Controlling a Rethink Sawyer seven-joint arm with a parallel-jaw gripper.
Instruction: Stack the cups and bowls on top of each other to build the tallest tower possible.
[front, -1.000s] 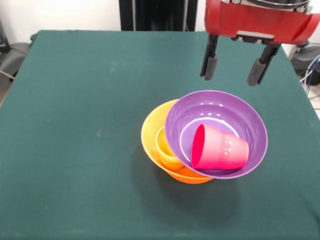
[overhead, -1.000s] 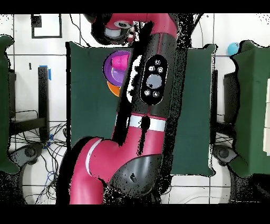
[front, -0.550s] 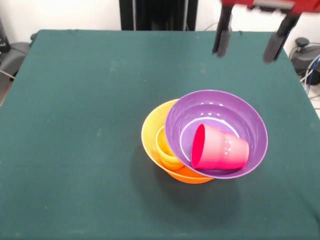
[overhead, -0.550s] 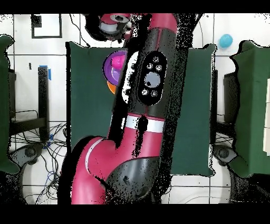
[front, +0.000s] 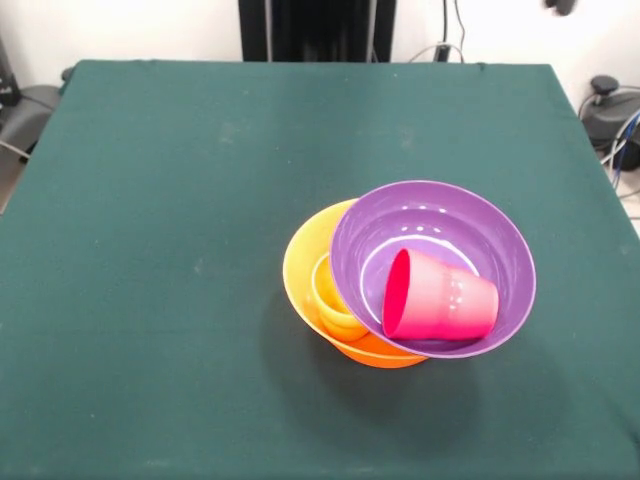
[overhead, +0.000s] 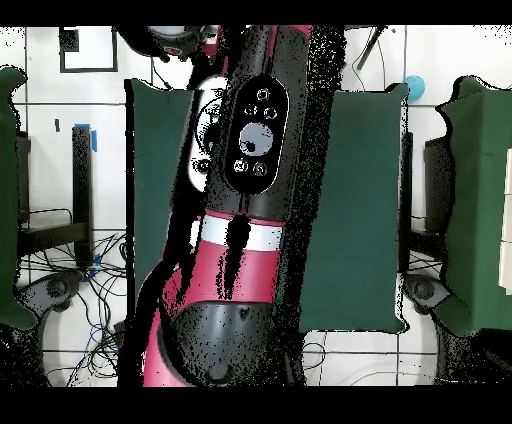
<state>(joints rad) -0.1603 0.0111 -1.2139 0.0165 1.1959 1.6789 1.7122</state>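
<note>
The tower stands right of the table's middle. Its base is the big orange bowl (front: 303, 262), and a yellow cup (front: 330, 298) sits upright inside it. The purple bowl (front: 440, 196) rests tilted on the orange bowl's right side. A red cup (front: 440, 298) lies on its side inside the purple bowl, mouth to the left. Only a dark tip of my gripper (front: 558, 5) shows at the top edge, far above and behind the bowls. In the overhead view my arm (overhead: 250, 190) covers the tower.
Green cloth (front: 160, 250) covers the table all around the tower. In the overhead view a light blue round thing (overhead: 414, 87) shows just past the table's upper right corner. Cables and dark gear lie off the table's right edge (front: 610, 120).
My gripper has risen from just behind the purple bowl and left through the top edge. In the overhead view the arm has swung left over the bowls. The tower has not moved.
</note>
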